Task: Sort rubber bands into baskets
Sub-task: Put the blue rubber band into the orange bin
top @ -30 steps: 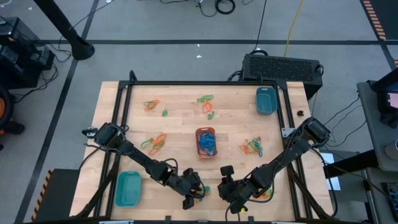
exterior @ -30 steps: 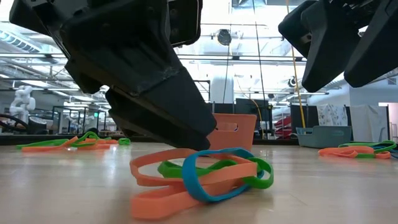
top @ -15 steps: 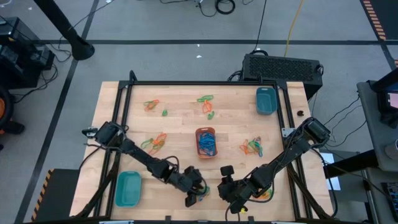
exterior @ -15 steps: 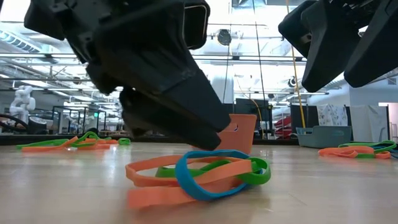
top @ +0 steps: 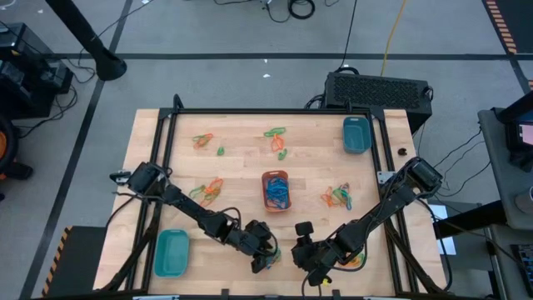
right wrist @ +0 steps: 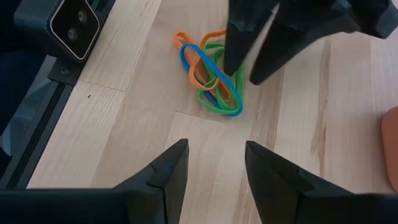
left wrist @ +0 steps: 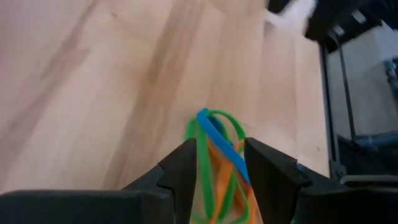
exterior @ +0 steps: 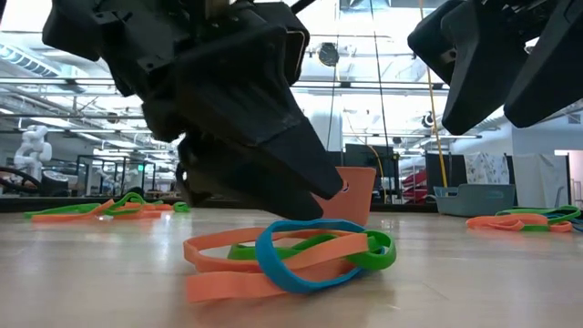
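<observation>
A tangled clump of orange, blue and green rubber bands point(exterior: 291, 260) lies on the wooden table near its front edge. My left gripper point(left wrist: 219, 146) slants down over the clump, open, its fingers on either side of the clump's end point(right wrist: 239, 81). My right gripper point(right wrist: 216, 149) hangs open above the table just right of the clump point(top: 275, 254), touching nothing. The orange basket point(top: 276, 191) stands mid-table with blue bands in it. One teal basket point(top: 172, 252) stands at the near left and another teal basket point(top: 356, 134) at the far right. My left gripper straddles the end of the clump point(left wrist: 214, 134) with open fingers, slanting down from the table's left. Green, orange and blue bands run between the two fingers. The clump lies flat on the table. Whether a finger point(left wrist: 183, 165) presses on a band, I cannot tell.
More loose clumps of bands lie at the far left point(top: 204, 140), far middle point(top: 276, 137), left of the orange basket point(top: 208, 192) and right of it point(top: 337, 197). A black frame point(top: 275, 111) runs around the table top.
My left gripper has shifted a little toward the table's right, onto the clump, and has rolled about its own axis. The clump has been nudged: its blue loop and the orange bands under it lie differently than before. My right gripper has kept still.
</observation>
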